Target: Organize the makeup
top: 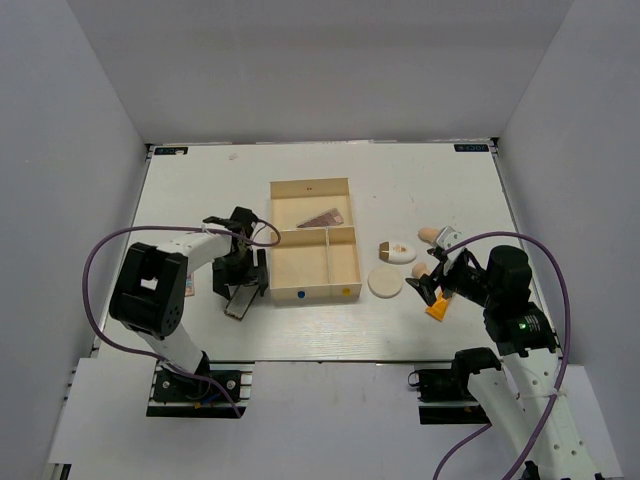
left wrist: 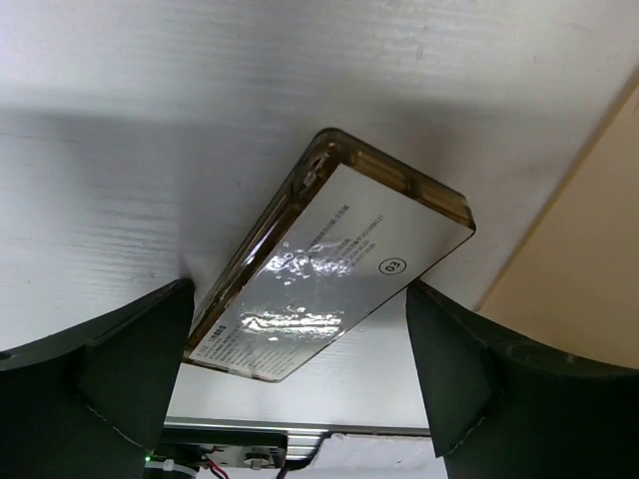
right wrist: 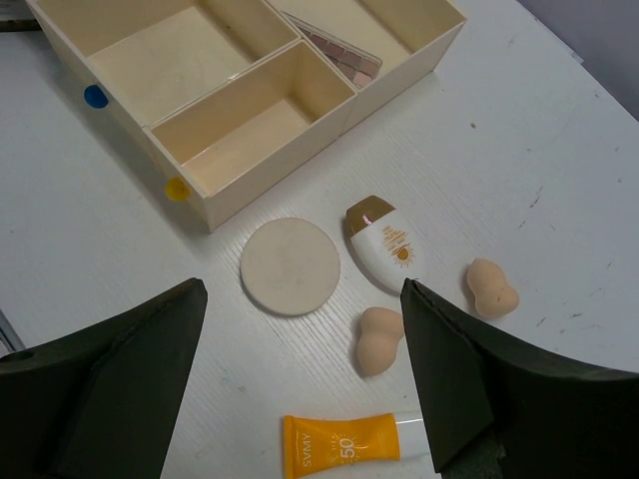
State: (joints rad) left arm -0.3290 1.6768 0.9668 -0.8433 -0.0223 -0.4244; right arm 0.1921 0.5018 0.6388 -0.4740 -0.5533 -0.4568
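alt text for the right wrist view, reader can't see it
The open right hand hangs over a white table above loose makeup: a round puff, a white oval bottle, two peach sponges and an orange tube. Beyond them sits a cream three-part tray with a palette in its far section.

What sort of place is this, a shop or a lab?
Probably a robot lab cell: white table boxed in by plain grey panels, left arm and right arm bolted at its near edge.
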